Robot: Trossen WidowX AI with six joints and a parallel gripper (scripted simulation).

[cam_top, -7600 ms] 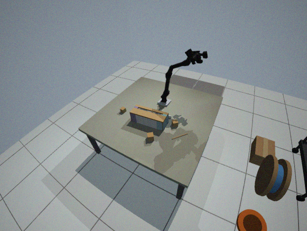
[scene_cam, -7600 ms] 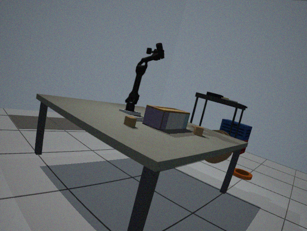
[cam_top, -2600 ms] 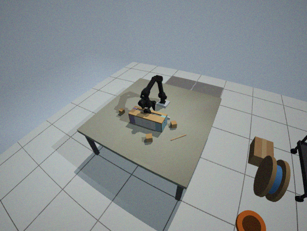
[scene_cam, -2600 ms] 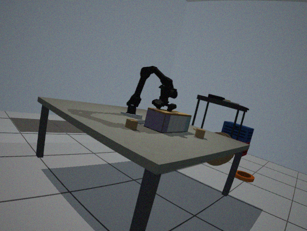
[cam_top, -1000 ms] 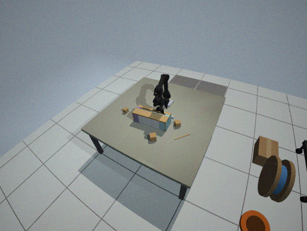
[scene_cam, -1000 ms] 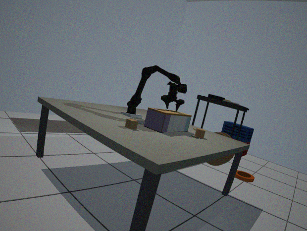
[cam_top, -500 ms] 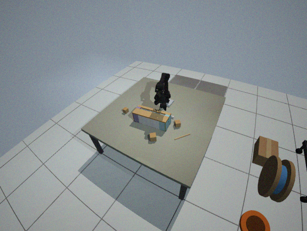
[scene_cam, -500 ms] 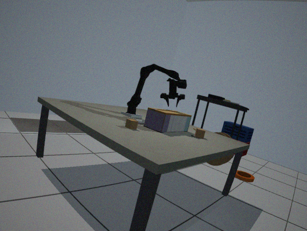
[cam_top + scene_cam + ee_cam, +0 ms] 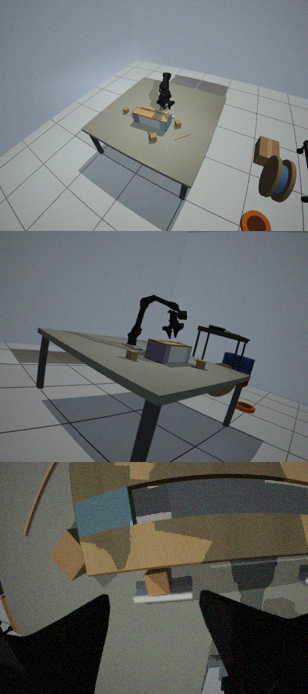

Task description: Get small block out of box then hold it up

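The box [image 9: 149, 121] [image 9: 154, 351] [image 9: 145, 548] stands upright on the table, with wooden top strips, purple and teal ends and a slot along its top. A small orange block [image 9: 157, 583] is outside the box, close behind its back edge near the teal end, beside a low white lip [image 9: 162, 598] [image 9: 173, 117]. The box hides this block in the exterior view. My gripper [image 9: 165, 108] [image 9: 172, 337] [image 9: 155, 599] is open and empty, pointing down above and behind the box. In the wrist view the small block appears between and just beyond the fingertips.
Larger wooden blocks stand off the purple end [image 9: 125, 110] [image 9: 131, 355], off the teal end [image 9: 178, 123] [image 9: 69, 555] and in front of the box [image 9: 153, 137] [image 9: 200, 364]. A thin stick [image 9: 183, 137] [image 9: 39, 499] lies beyond the teal end.
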